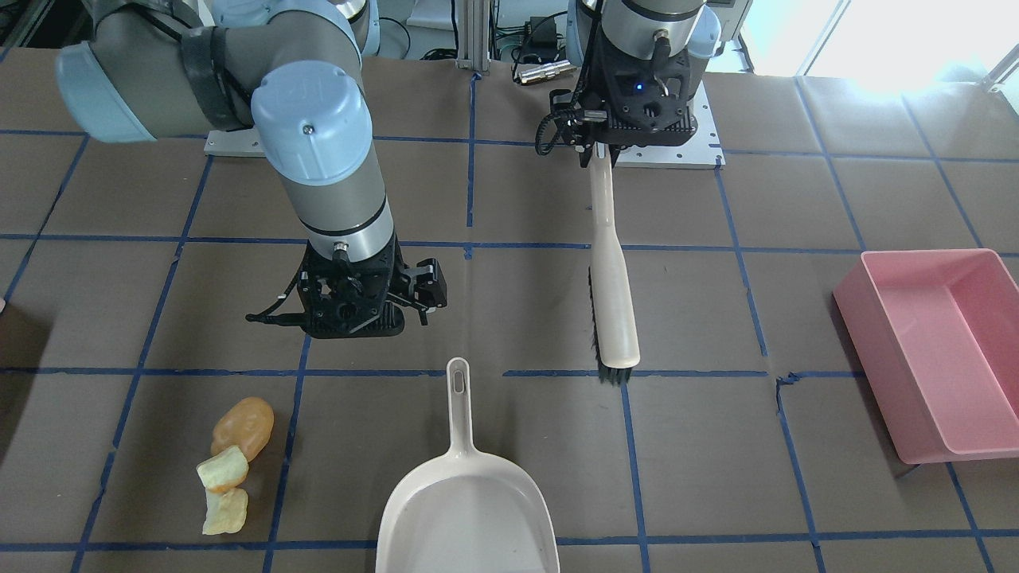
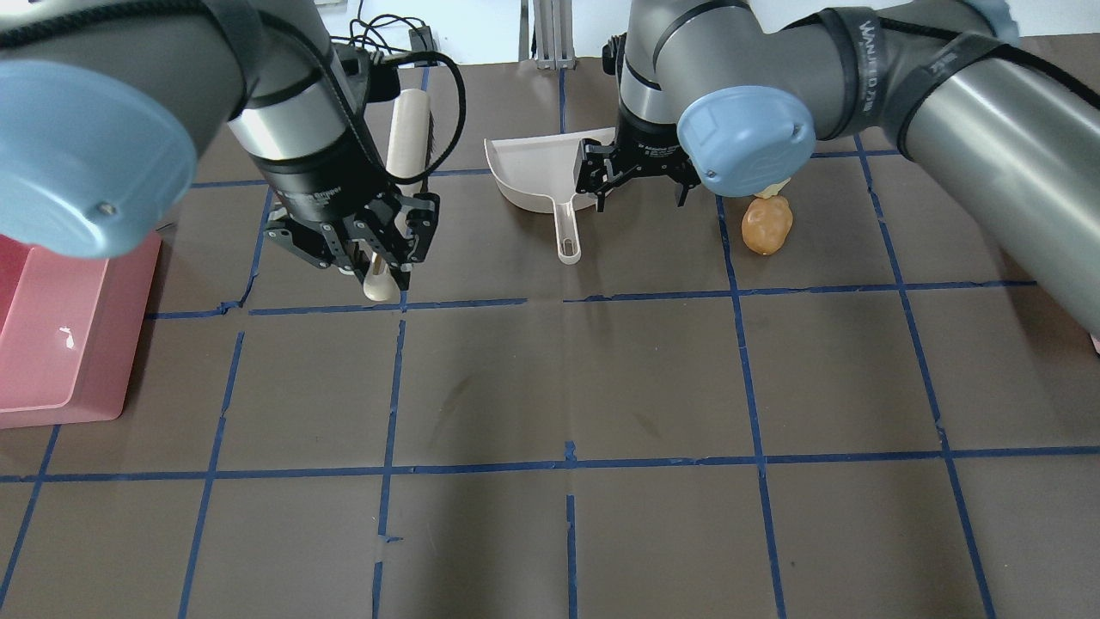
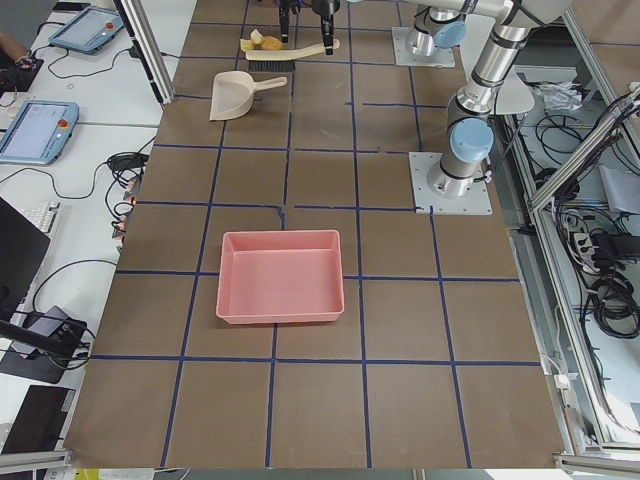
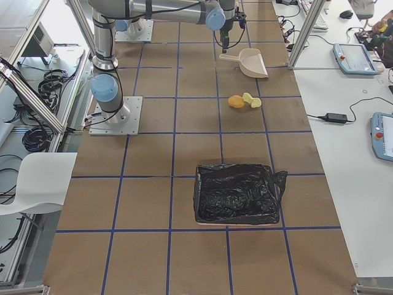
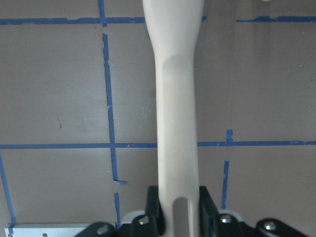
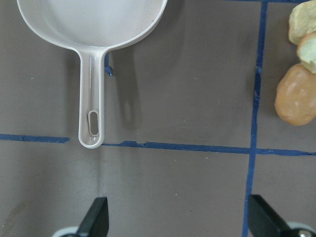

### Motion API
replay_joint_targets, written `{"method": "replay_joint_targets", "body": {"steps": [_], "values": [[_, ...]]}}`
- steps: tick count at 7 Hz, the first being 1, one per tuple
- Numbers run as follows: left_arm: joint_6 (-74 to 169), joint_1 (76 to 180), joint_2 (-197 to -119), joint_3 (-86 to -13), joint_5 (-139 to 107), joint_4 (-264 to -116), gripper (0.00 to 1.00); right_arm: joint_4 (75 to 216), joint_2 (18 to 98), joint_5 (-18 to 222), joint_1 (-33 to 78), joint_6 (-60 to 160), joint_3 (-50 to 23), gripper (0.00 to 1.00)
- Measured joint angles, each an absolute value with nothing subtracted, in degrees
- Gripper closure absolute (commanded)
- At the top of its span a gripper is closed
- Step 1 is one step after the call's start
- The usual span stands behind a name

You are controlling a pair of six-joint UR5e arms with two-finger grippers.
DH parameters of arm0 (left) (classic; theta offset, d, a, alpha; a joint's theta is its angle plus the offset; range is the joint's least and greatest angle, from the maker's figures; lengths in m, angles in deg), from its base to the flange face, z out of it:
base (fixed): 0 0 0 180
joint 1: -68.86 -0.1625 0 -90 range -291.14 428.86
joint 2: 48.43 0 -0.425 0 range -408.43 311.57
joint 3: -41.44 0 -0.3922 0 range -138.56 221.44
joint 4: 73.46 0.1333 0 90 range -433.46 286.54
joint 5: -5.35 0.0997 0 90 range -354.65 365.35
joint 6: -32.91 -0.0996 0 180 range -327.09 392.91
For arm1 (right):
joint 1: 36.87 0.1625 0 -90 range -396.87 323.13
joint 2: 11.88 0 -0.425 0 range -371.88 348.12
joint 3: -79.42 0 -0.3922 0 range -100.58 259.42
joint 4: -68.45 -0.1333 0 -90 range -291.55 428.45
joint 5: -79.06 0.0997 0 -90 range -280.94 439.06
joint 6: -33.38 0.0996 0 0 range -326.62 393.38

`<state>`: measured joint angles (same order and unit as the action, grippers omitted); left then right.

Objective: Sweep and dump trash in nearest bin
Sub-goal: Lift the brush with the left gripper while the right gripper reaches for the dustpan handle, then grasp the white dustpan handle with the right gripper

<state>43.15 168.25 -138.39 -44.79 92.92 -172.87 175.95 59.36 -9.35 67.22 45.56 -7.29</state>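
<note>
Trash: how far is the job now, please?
Done: the left gripper has the brush by its handle. In hand: the open right gripper hangs near the dustpan, not gripping it. Left: all three trash pieces lie on the table, unswept; dumping too.

The trash lies in a tight cluster: an orange-brown lump (image 1: 244, 428) touches a pale yellow-green spongy chunk (image 1: 223, 469), and a second pale chunk (image 1: 225, 511) sits just beside that one. Near them a cream dustpan (image 1: 466, 509) lies flat and empty, its handle pointing toward the robot. The cream brush (image 1: 613, 294), turned with its dark bristles to one side, is clamped at its handle end in the left gripper (image 1: 601, 147). A pink bin (image 1: 947, 358) stands well apart from the trash. Another bin (image 4: 236, 193), seemingly lined with a black bag, stands nearer the trash.
</note>
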Motion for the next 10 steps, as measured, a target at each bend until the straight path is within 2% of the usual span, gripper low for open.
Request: {"method": "replay_joint_targets", "body": {"steps": [3, 7, 10], "values": [[39.6, 166.6, -142.4, -36.7, 92.8, -173.7, 1.0, 185.6, 50.7, -9.5, 72.9, 53.4, -7.2, 0.0], [37.5, 166.3, -143.1, -35.1, 93.4, -173.8, 1.0, 189.7, 46.3, -10.0, 73.6, 53.9, -6.3, 0.03], [35.4, 166.3, -142.9, -35.2, 93.6, -174.5, 1.0, 190.9, 45.7, -9.6, 72.5, 54.2, -6.8, 0.25]]}}
